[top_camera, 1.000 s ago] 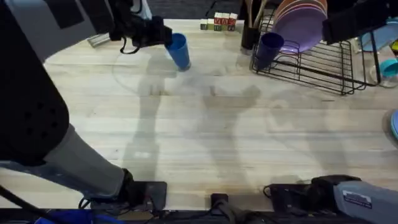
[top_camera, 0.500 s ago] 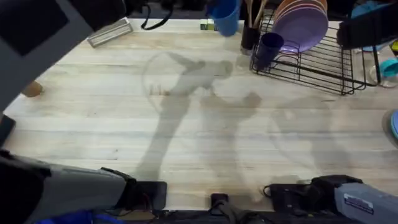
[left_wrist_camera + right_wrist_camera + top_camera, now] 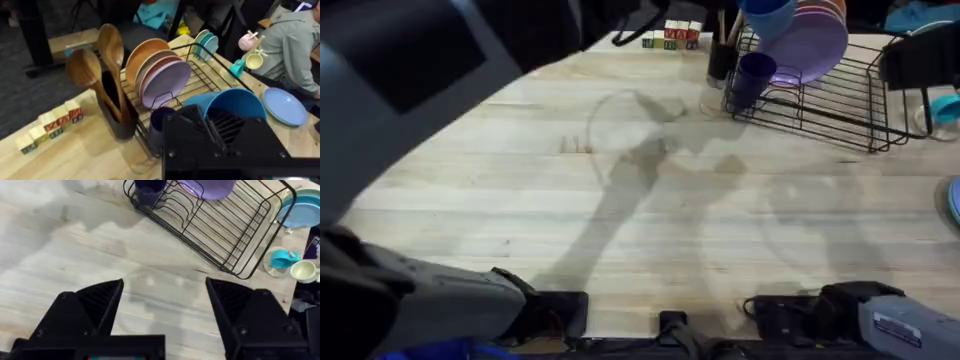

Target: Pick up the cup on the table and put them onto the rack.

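Note:
My left gripper [image 3: 220, 131] is shut on the bright blue cup [image 3: 235, 102] and holds it in the air. From overhead the blue cup [image 3: 767, 16] hangs at the far edge, over the left end of the black wire rack [image 3: 830, 105]. The dark navy cup [image 3: 752, 78] stands in the rack's left end, in front of the plates; it is also in the left wrist view [image 3: 161, 122] and the right wrist view [image 3: 147, 190]. My right gripper [image 3: 165, 295] is open over bare table, short of the rack [image 3: 225, 227].
Purple and orange plates [image 3: 805, 40] stand upright in the rack. A black holder of wooden spoons [image 3: 107, 70] sits just left of it, with letter blocks [image 3: 670, 38] beyond. Blue plates [image 3: 285, 105] and a teal cup [image 3: 282, 259] lie past the rack's right side.
My left arm has carried the blue cup rightward along the table's far edge, from the back left to above the rack's left end. The right arm has hardly moved.

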Robot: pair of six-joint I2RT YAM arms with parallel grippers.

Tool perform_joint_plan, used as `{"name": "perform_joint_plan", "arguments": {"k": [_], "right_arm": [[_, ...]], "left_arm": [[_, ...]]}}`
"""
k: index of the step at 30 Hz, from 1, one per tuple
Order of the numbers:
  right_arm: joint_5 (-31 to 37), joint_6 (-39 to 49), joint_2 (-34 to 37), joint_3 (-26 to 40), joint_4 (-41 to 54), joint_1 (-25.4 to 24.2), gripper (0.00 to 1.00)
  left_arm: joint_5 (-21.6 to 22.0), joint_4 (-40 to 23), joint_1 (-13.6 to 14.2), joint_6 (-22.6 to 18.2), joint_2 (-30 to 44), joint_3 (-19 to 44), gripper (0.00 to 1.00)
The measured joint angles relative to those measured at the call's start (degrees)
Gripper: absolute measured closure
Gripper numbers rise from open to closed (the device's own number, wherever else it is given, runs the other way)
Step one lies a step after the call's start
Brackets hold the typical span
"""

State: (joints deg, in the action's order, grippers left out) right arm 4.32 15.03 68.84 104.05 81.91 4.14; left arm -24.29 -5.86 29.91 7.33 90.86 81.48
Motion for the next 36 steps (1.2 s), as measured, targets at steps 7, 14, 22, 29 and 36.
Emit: {"name": "perform_joint_plan", "arguments": {"k": [7, 14, 22, 29, 36], "right_arm": [[0.0, 0.01, 0.0, 0.0, 0.0, 0.0, 0.009], [0.02, 0.02, 0.0, 0.0, -0.02, 0.0, 0.009], [0.19, 0.02, 0.0, 0.0, -0.85, 0.0, 0.009], [0.2, 0.02, 0.0, 0.0, -0.85, 0.0, 0.009], [0.2, 0.02, 0.0, 0.0, -0.85, 0.0, 0.009]], "left_arm": [[0.09, 5.01, 1.68, 0.9, 5.3, 0.0, 0.959], [0.39, 4.02, 1.88, 3.43, 6.96, 0.0, 0.96], [1.6, -6.06, 1.88, 3.75, 8.12, 5.89, 0.96], [1.84, -9.76, 1.88, 3.61, 11.89, 14.68, 0.96], [3.36, -9.82, 2.2, 3.61, 15.37, 15.99, 0.96]]}}
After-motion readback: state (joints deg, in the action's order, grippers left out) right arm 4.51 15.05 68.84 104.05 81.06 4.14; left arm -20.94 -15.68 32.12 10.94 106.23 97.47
